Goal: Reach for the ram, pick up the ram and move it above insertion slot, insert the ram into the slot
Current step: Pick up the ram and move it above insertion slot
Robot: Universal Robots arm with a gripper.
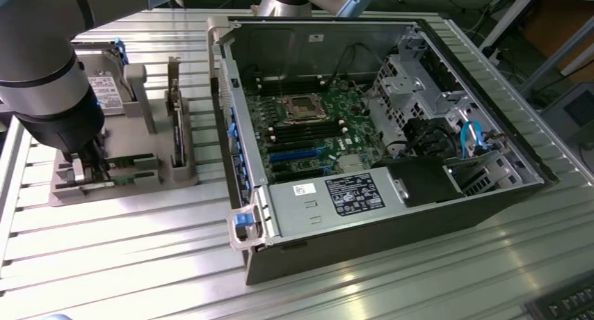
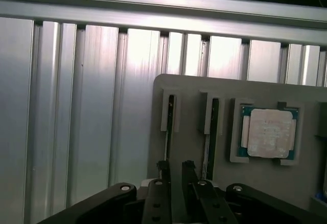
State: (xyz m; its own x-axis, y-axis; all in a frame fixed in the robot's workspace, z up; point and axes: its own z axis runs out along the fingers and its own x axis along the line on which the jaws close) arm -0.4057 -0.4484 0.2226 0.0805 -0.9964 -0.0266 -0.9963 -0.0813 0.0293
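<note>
At 9 o'clock in the exterior view we see the arm (image 1: 42, 69) reaching down to the grey tray (image 1: 139, 101). Its gripper (image 1: 88, 168) is low over the tray's 7 o'clock corner. A drive (image 1: 104, 83) with blue rails sits at the tray's 11 o'clock.

In the wrist view we see the fingers (image 2: 162, 193) spread, with a clear gap between them and nothing pinched. The ram (image 2: 166, 132) stands on edge in its tray holder. Its thin edge runs straight to the fingertips, close by one of them; we cannot tell if they touch. A second stick (image 2: 209, 132) stands parallel in the next holder, and a processor (image 2: 269, 133) lies flat in the recess beyond that.

At 3 o'clock of the tray in the exterior view, the open case (image 1: 371, 243) lies on the table (image 1: 121, 257). The slot (image 1: 295, 131) is among four black ones near the board's middle, at 6 o'clock of the processor socket (image 1: 302, 108) and well apart from the gripper.
</note>
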